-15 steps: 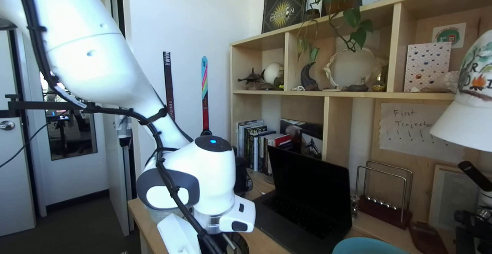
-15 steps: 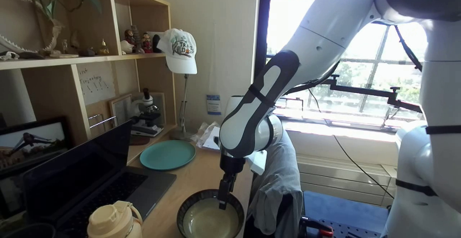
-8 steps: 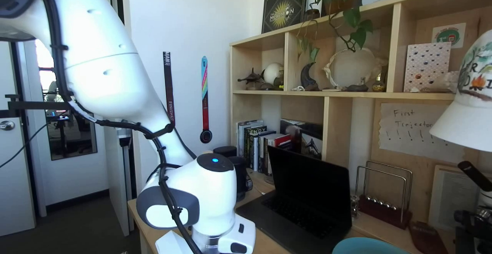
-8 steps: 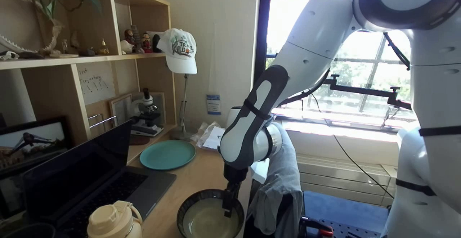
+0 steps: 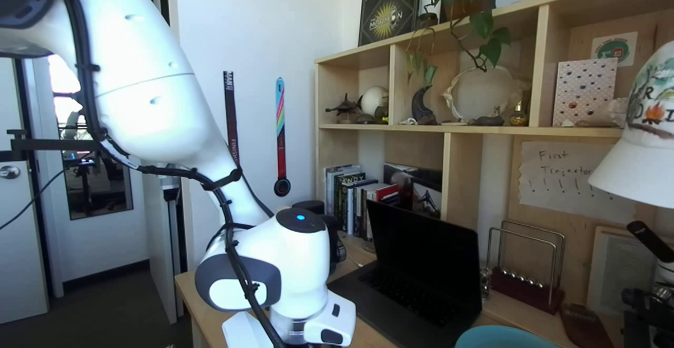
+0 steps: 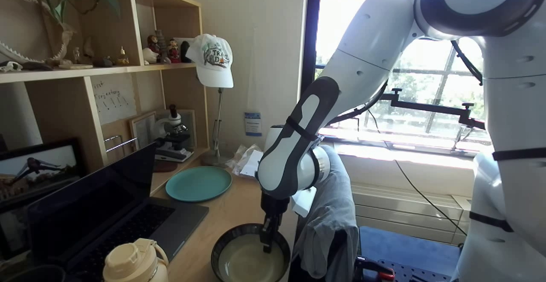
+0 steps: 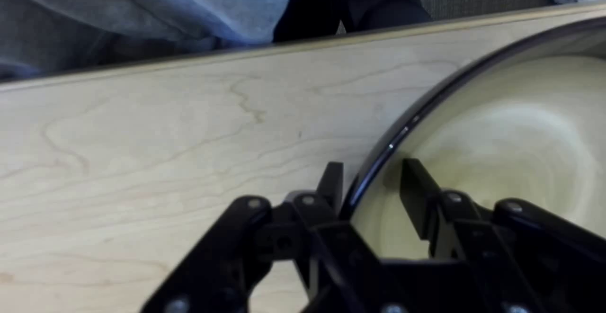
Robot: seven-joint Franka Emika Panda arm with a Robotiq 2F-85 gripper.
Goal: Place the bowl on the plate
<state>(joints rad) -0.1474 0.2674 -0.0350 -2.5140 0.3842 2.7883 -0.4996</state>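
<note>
A round bowl (image 6: 251, 263) with a dark rim and a cream inside sits upright on the wooden table near its edge. In the wrist view, part of the bowl (image 7: 521, 161) fills the right side. My gripper (image 7: 371, 175) straddles the rim, one finger (image 7: 414, 194) inside the bowl and the other outside. Gaps show between the rim and the inner finger, so the jaws are open. In an exterior view the gripper (image 6: 266, 248) reaches down at the bowl's far right side. Beyond lies the teal plate (image 6: 198, 184), bare; its edge shows as a teal patch (image 5: 503, 337) elsewhere.
A laptop (image 6: 115, 213) stands beside the plate and bowl, with a cream bottle (image 6: 134, 263) in front. A microscope (image 6: 172, 132) and a plastic bag (image 6: 247, 162) are behind the plate. A chair with grey cloth (image 6: 330, 201) stands right by the table edge.
The arm has come down so that the fingers reach into the bowl, then shifted slightly sideways. The bowl has slid very slightly to the right in an exterior view.
</note>
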